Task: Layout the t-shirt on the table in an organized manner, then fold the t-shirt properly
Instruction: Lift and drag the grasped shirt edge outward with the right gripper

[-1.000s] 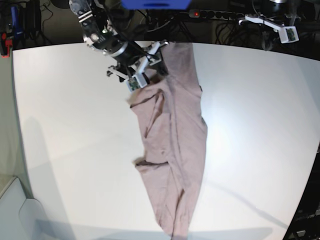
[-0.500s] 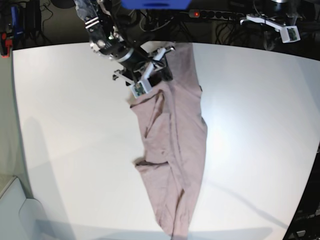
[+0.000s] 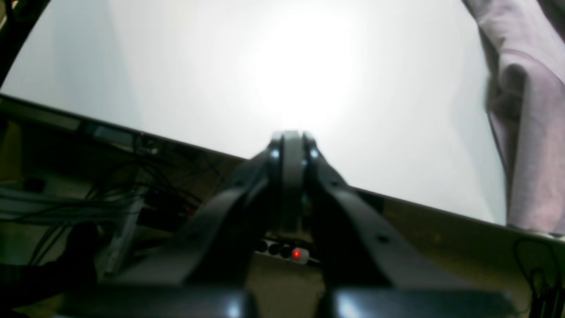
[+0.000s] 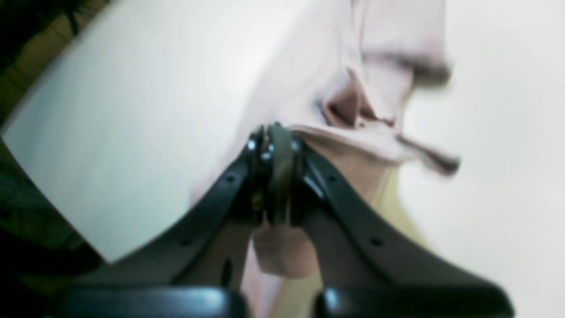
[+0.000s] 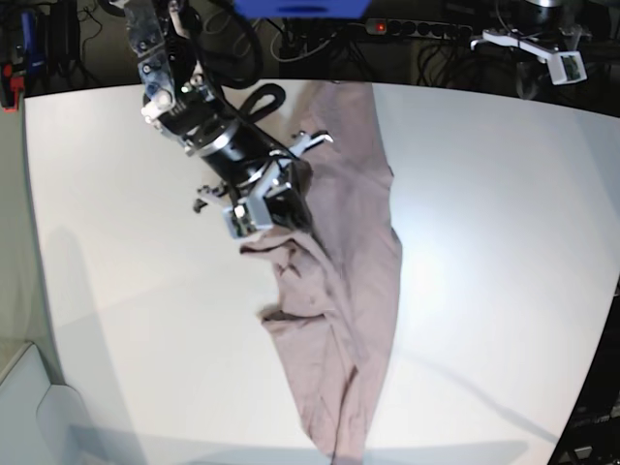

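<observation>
The dusty-pink t-shirt (image 5: 358,281) lies crumpled in a long strip down the middle of the white table (image 5: 126,242), from the far edge to the near edge. My right gripper (image 5: 291,218) sits on the shirt's left edge and is shut on a fold of it. The right wrist view shows the closed tips (image 4: 271,143) pinching pink cloth (image 4: 344,66), with more bunched beyond them. My left gripper (image 5: 554,60) hovers at the table's far right corner. It is shut and empty (image 3: 289,141), well away from the shirt (image 3: 529,132).
A power strip with a red light (image 5: 380,26) and tangled cables lie behind the table's far edge. A blue object (image 5: 300,8) sits at the top. A pale surface (image 5: 29,407) stands off the table's near left corner.
My right gripper has moved from the shirt's far end toward the near side and a little left, shut on the cloth, and the upper left fold has shifted with it. The left arm has stayed put.
</observation>
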Robot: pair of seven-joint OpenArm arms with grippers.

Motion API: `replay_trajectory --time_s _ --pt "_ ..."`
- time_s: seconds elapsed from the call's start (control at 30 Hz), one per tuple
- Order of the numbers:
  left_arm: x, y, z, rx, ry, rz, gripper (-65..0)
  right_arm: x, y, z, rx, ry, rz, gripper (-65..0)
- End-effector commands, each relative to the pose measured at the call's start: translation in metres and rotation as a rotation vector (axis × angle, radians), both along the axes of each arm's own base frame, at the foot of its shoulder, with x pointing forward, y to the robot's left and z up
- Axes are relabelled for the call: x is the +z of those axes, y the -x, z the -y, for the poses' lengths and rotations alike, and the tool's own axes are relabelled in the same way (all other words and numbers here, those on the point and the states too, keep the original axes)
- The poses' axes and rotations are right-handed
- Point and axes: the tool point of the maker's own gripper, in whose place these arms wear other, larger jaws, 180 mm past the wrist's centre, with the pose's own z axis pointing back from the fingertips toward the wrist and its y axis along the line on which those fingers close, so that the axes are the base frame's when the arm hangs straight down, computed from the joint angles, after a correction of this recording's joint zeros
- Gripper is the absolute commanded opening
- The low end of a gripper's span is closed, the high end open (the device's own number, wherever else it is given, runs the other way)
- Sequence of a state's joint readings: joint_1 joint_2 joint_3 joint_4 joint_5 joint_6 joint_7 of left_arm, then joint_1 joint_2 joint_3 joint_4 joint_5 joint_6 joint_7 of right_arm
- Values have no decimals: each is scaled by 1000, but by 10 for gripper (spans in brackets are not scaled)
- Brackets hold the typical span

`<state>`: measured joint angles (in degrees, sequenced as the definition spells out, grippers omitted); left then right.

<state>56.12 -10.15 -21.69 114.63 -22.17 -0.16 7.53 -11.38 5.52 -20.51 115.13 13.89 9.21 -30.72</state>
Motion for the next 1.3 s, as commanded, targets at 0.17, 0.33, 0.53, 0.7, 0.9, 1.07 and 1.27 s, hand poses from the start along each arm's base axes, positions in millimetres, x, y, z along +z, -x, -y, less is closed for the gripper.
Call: replay_trajectory --time_s 0.17,0.33,0.53,0.7,0.9,1.07,1.27 --pt "11 -8 -1 1 -8 48 -650 30 -27 27 -60 10 114 -650" --pt "14 -13 -1 0 -8 65 -650 60 -62 74 -178 50 216 -650" --pt "15 -18 -1 0 -8 79 -650 110 -95 129 -333 58 352 -650" --pt "19 -27 0 0 -7 106 -650 147 -112 133 -344 54 431 -650" --pt "21 -29 1 -3 -6 115 -650 188 -131 144 -378 62 472 -650" --pt "21 -29 0 0 -8 115 -650 207 -137 146 -384 62 511 -650" --pt "21 -29 2 -3 -4 114 -649 184 -174 185 -480 43 406 -650"
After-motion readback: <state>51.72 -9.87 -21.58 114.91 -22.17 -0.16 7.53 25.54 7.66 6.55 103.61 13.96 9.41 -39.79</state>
